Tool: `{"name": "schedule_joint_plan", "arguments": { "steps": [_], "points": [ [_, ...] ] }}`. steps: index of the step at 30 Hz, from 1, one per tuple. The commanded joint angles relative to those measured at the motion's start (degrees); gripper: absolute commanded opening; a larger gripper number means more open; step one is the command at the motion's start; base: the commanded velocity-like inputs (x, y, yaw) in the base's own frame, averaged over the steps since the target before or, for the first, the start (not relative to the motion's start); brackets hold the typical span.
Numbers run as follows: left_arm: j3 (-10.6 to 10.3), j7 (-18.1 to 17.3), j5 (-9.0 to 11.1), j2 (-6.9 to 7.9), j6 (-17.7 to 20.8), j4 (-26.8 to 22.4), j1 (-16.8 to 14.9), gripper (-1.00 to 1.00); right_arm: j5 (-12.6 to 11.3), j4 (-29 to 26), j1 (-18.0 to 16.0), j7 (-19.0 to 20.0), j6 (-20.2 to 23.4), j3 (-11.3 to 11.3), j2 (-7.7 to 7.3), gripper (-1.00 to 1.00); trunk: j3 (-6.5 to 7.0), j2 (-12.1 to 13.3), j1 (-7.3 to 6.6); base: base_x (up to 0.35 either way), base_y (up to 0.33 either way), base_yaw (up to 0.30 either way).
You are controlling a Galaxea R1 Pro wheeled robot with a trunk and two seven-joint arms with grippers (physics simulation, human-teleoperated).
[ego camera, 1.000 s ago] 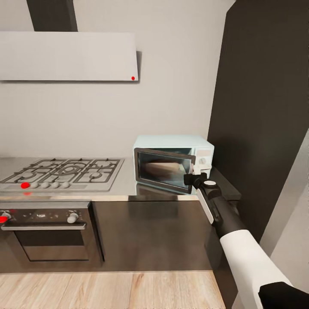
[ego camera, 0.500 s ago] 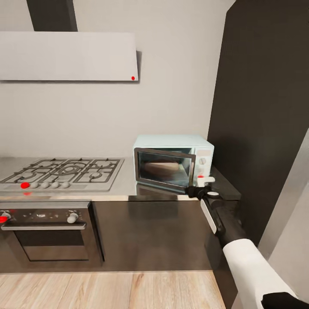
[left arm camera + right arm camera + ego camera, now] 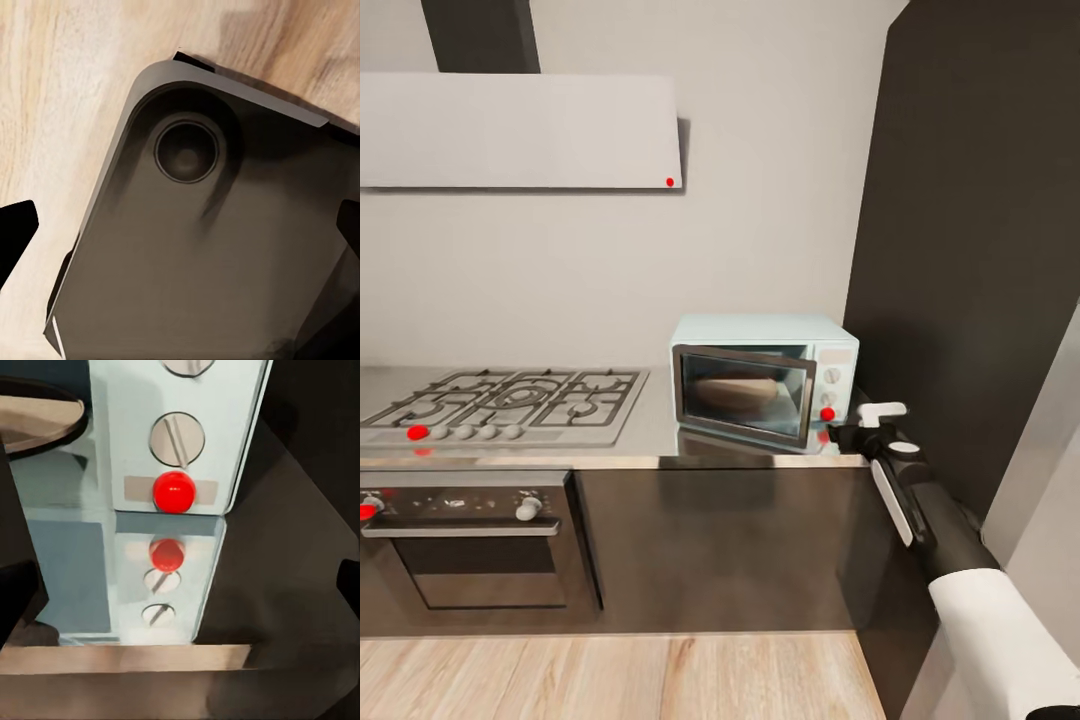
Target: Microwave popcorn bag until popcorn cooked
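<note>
Here, microwave (image 3: pixel 762 378) just beside right tool (image 3: pixel 857 428)

Home kitchen: gas hob (image 3: pixel 500 405) over built-in oven (image 3: pixel 470 540), extractor hood (image 3: pixel 520 130) above, mint microwave (image 3: pixel 765 380) at steel countertop (image 3: pixel 650 440) right end, wood floor (image 3: pixel 610 675).

Steel countertop (image 3: pixel 650 440), our whole work surface.
We've got the mint microwave (image 3: pixel 764 378) sitting on it, and the gas hob (image 3: pixel 505 402) set alongside.
</note>
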Motion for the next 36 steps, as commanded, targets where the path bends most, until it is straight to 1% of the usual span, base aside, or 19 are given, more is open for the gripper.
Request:
{"name": "schedule_joint_plan", "arguments": {
  "steps": [1, 6, 12, 19, 20, 23, 25, 27, 29, 31, 33, 34, 36],
  "points": [
    [0.2, 0.0, 0.0, 0.01, 0.0, -0.1, 0.0, 1.0, 0.2, 0.0, 0.0, -0.5, 0.0, 0.2, 0.27, 1.0, -0.05, 0.0, 0.01, 0.161, 0.0, 0.0],
    [0.0, 0.0, -0.2, 0.07, 0.2, -0.1, 0.0, 1.0, 1.8, 0.1, 0.0, -2.2, -0.6, 0.1, 0.24, 1.0, -0.05, 0.0, 0.01, 0.279, 0.0, 0.0],
    [0.0, 0.0, -0.3, 0.09, 0.2, -0.1, 0.0, 1.0, 2.0, 0.0, 0.0, -2.5, -0.7, -1.0, 0.22, 1.0, -0.05, 0.0, 0.01, 0.316, 0.0, 0.0],
    [-0.1, 0.0, -0.3, 0.05, 0.1, -0.1, 0.0, 1.0, 1.8, -0.3, 0.0, -1.8, -0.7, -3.3, 0.32, 1.0, -0.05, 0.0, 0.01, 0.257, 0.0, 0.0],
    [-0.1, 0.0, -0.3, 0.07, 0.1, -0.1, 0.0, 1.0, 1.6, -0.3, 0.0, -1.7, -0.8, -4.3, 0.43, 1.0, -0.05, 0.0, 0.01, 0.054, 0.0, 0.0],
    [0.0, 0.0, -0.2, 0.06, 0.0, -0.1, 0.0, 1.0, 1.4, -0.3, 0.0, -1.6, -3.0, -4.3, 0.69, 1.0, -0.05, 0.0, 0.01, 0.019, 0.0, 0.0],
    [0.1, 0.0, -0.2, 0.05, 0.0, -0.1, 0.0, 1.0, 1.3, -0.2, 0.0, -0.5, -5.3, -4.3, 0.8, 1.0, -0.05, 0.0, 0.01, 0.005, 0.0, 0.0],
    [0.1, 0.0, -0.2, 0.03, 0.0, -0.1, 0.0, 1.0, 1.2, -0.1, 0.0, 2.0, -6.4, -4.3, 0.83, 1.0, -0.05, 0.0, 0.01, 0.002, 0.0, 0.0],
    [0.1, 0.1, -0.1, 0.03, 0.0, -0.1, 0.0, 1.0, 1.2, 0.2, 0.0, 9.7, -7.1, -4.3, 0.85, 1.0, -0.05, 0.0, 0.01, 0.0, 0.0, 0.0],
    [0.1, 0.0, -0.1, 0.05, 0.0, -0.1, 0.0, 1.0, 1.2, 0.5, 0.0, 13.8, -7.2, -4.3, 0.85, 1.0, -0.05, 0.0, 0.01, 0.0, 0.0, 0.0],
    [0.1, 0.0, -0.2, 0.04, 0.0, -0.1, 0.0, 1.0, 1.2, 0.6, 0.0, 17.0, -7.3, -4.4, 0.85, 1.0, -0.05, 0.0, 0.01, 0.0, 0.0, 0.0],
    [0.1, 0.0, -0.2, 0.04, 0.0, -0.1, 0.0, 1.0, 1.2, 0.7, 0.0, 19.4, -7.3, -4.4, 0.82, 1.0, -0.05, 0.0, 0.01, 0.0, 0.0, 0.0],
    [0.1, 0.0, -0.2, 0.02, 0.0, -0.1, 0.0, 1.0, 1.3, 0.4, 0.6, 22.6, -7.3, -4.5, 0.6, 1.0, -0.05, 0.0, 0.01, 0.0, 0.0, 0.0]
  ]
}}
